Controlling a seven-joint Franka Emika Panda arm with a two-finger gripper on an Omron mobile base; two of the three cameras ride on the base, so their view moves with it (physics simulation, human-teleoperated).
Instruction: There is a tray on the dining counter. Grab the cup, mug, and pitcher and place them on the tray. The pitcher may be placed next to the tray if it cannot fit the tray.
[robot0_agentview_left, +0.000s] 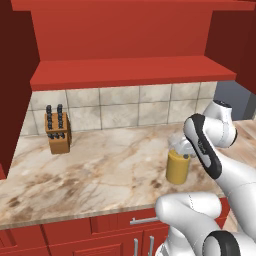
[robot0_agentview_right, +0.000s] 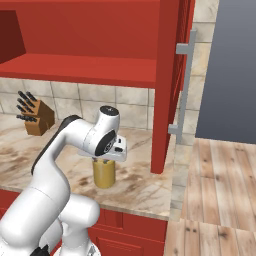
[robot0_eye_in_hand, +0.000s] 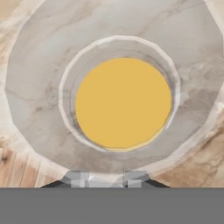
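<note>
The pitcher (robot0_agentview_left: 178, 167) (robot0_agentview_right: 104, 173), clear glass with orange-yellow liquid, stands upright on the wall counter near its right end. My gripper (robot0_agentview_left: 182, 150) (robot0_agentview_right: 107, 159) hangs straight down over its mouth. In the hand view I look down into the pitcher (robot0_eye_in_hand: 123, 103). There the gripper (robot0_eye_in_hand: 106, 179) has its two fingertips drawn close together on the handle, one on each side of it. The tray, cup, mug and dining counter are out of view.
A wooden knife block (robot0_agentview_left: 57, 131) (robot0_agentview_right: 36, 117) stands at the back left of the marble wall counter (robot0_agentview_left: 100, 170). A red shelf (robot0_agentview_left: 130, 75) overhangs the counter. A tall red cabinet side (robot0_agentview_right: 167, 85) rises just right of the pitcher, with wooden floor (robot0_agentview_right: 220, 200) beyond.
</note>
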